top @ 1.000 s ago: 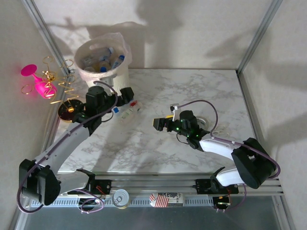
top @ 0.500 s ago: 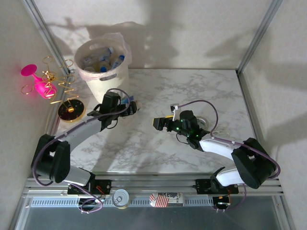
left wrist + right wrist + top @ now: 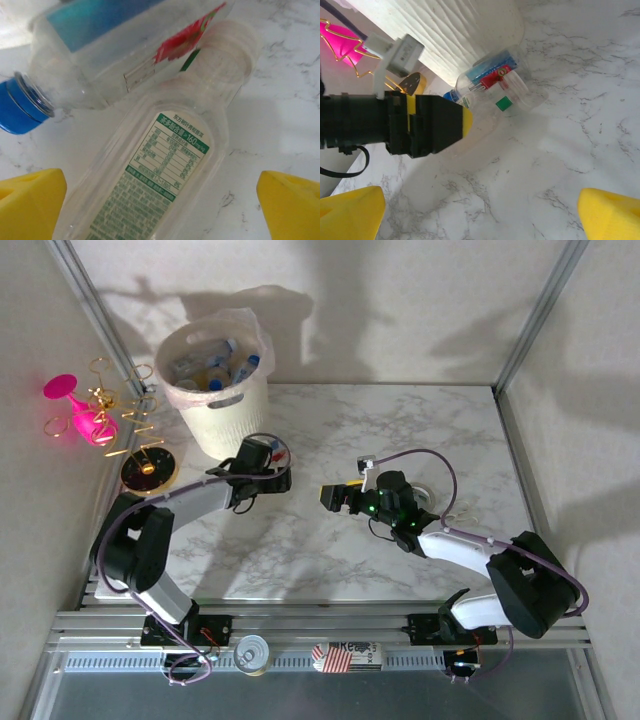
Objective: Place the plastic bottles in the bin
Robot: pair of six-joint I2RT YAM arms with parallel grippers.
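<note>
1. Bottles (image 3: 492, 85): two lie loose on the marble table (image 3: 400, 430), right at the tip of the left gripper (image 3: 160, 200).
2. Left gripper: its yellow fingers (image 3: 30, 200) stand wide apart and clamp nothing, one on either side of the white-cap bottle (image 3: 170, 150).
3. White-cap bottle: clear, on its side, green-printed label facing up. Its long axis runs away from the gripper, slanting from lower left to upper right in the wrist view, cap at the far end. The fingers straddle its width towards the base end, so a plain squeeze looks likely to catch it across the body.
4. Blue-cap bottle (image 3: 100, 50): clear with a blue label, lying crosswise just beyond and touching the first near its cap end. Its own cap points left in the wrist view. Lifting the nearer one may nudge it.
5. Bin (image 3: 215, 390): one, cream and ribbed, just beyond the two bottles at the table's far left. At least four bottles can be made out inside; the exact number is unclear.
6. Right gripper (image 3: 330, 496): fingers apart and empty, low over mid-table, well apart from the bottles. The left arm is much the nearer.
7. Also counted: one pink glass (image 3: 70, 400) off the table's left, and one tin can (image 3: 250, 652) by the arm bases.
</note>
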